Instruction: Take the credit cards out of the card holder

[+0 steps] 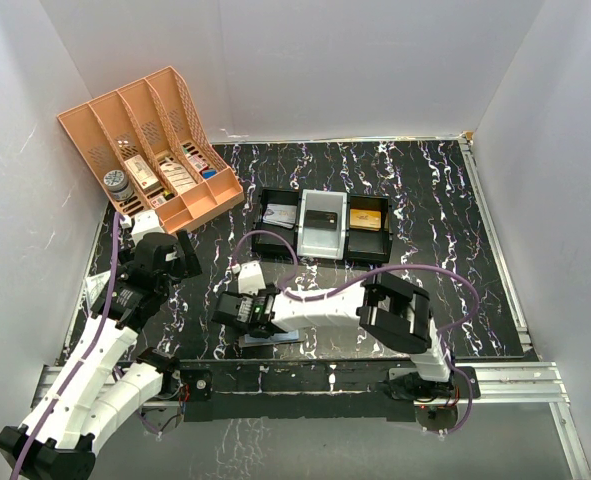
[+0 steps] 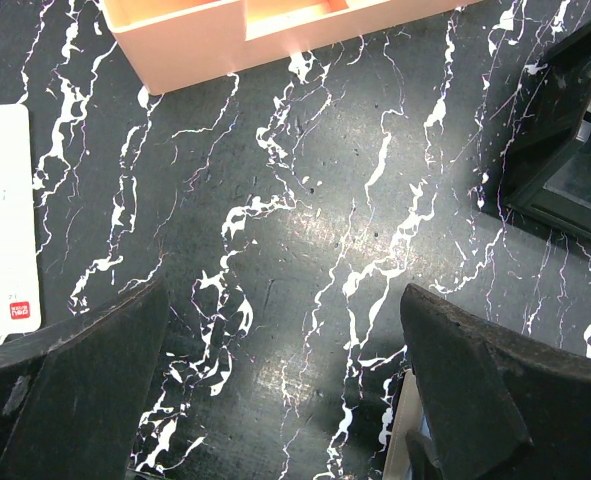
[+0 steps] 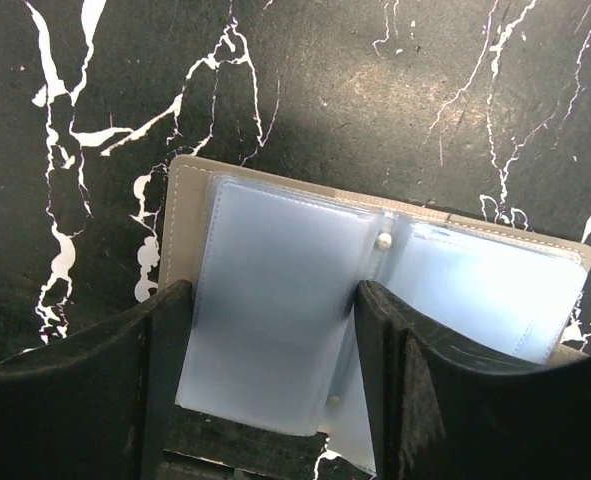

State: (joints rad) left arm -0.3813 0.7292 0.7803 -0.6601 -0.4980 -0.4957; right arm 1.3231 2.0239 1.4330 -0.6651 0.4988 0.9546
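Note:
The card holder (image 3: 275,250) lies open on the black marbled table near its front edge, showing a beige cover rim and grey-blue plastic sleeves; from above it is the flat piece (image 1: 273,339). My right gripper (image 3: 275,300) is down on it, its two fingers pressed against the left and right edges of the left sleeve. No card shows inside the sleeves. An orange credit card (image 1: 368,219) lies in the tray's right compartment. My left gripper (image 2: 285,380) hovers open over bare table, nothing between its fingers; it shows from above (image 1: 178,258).
The black three-compartment tray (image 1: 323,255) sits mid-table, with a pale card (image 1: 280,212) on the left and a black item (image 1: 322,215) in the centre. The orange lattice organiser (image 1: 155,150) stands at the back left. A white card (image 2: 0,220) lies by the left gripper.

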